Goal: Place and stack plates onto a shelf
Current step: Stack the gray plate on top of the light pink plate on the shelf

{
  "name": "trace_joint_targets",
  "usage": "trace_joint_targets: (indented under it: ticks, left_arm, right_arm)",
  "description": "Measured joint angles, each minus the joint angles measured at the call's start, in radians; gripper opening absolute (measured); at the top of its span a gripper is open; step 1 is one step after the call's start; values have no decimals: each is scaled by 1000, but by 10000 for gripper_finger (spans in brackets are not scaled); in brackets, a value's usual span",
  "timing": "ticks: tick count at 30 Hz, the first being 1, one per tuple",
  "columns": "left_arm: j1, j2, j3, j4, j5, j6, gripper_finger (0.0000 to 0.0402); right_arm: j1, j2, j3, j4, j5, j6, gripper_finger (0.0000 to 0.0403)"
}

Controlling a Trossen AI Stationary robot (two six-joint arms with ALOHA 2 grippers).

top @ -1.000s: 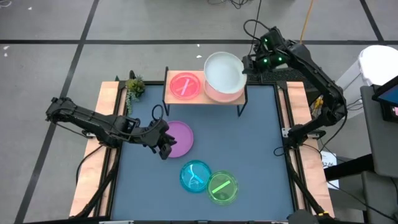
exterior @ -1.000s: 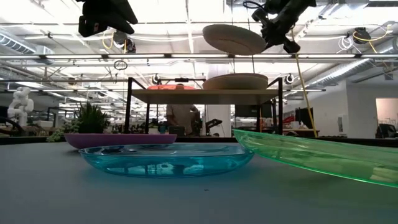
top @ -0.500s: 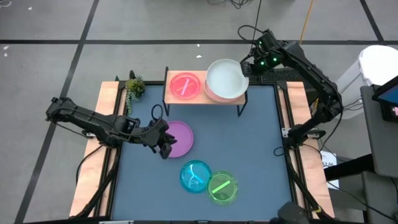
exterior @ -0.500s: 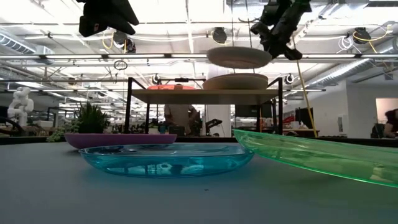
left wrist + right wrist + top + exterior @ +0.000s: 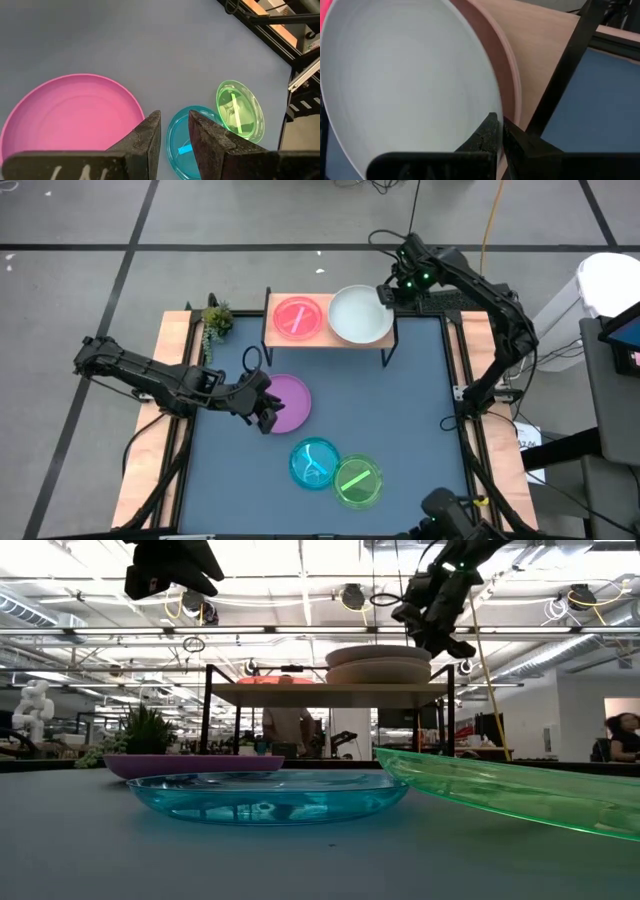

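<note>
The shelf (image 5: 320, 343) stands at the table's far edge. On it lie a translucent pink plate (image 5: 297, 317) and, to its right, a white plate (image 5: 361, 315) resting on a pinkish plate (image 5: 507, 75). My right gripper (image 5: 385, 295) is shut on the white plate at its far right edge. A purple plate (image 5: 292, 402) lies flat on the table. My left gripper (image 5: 266, 417) hovers over its near left edge, open, with nothing between the fingers (image 5: 150, 135). My right gripper pinches the white plate's rim (image 5: 490, 102) between its two fingers, at the plate's far right edge. The fingers slant down from the table's far right. The plate sits level on the pinkish plate (image 5: 378, 672) on the shelf.
A translucent blue plate (image 5: 314, 462) and a translucent green plate (image 5: 357, 481) lie side by side near the front edge. A small plant (image 5: 215, 320) stands left of the shelf. Wooden rails run along both table sides. People show in the room beyond.
My right gripper has come down and a little toward the table's near edge with the white plate. The plate was tilted and clear above the shelf; now it lies level on the pinkish plate.
</note>
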Motion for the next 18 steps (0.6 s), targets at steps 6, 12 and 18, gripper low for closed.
trace_joint_targets:
  ticks: [6, 12, 18]
  left_arm:
    - [0, 0, 0, 0, 0, 2, 104]
    - [8, 0, 0, 0, 0, 16, 104]
    - [18, 0, 0, 0, 0, 21, 104]
  right_arm:
    - [0, 2, 0, -1, 14, -11, 3]
    - [0, 2, 0, 4, 53, -19, 4]
    - [0, 2, 0, 4, 53, -26, 4]
